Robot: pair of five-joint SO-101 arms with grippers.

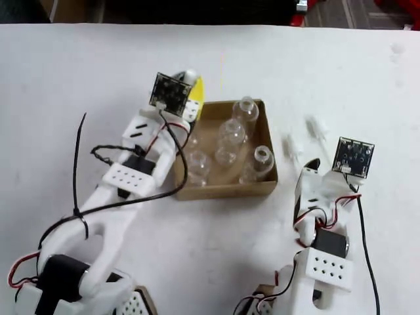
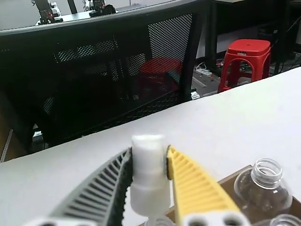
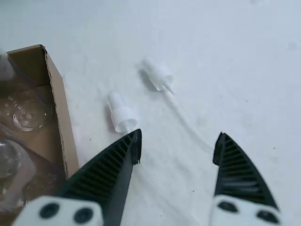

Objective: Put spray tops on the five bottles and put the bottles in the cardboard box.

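White desk (image 1: 210, 249): cardboard box (image 1: 226, 190) holding five open-necked bottles (image 1: 246, 110). Left gripper (image 2: 149, 153), jaws clamped on a spray top (image 2: 149, 188), over the box's far corner. Right gripper (image 3: 178, 136), jaws wide, empty; two loose spray tops (image 3: 121, 113) lie just ahead, beside the box.

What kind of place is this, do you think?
Probably a robotics lab or workshop: a white work table, with a black mesh chair and a red stool on the floor beyond it.
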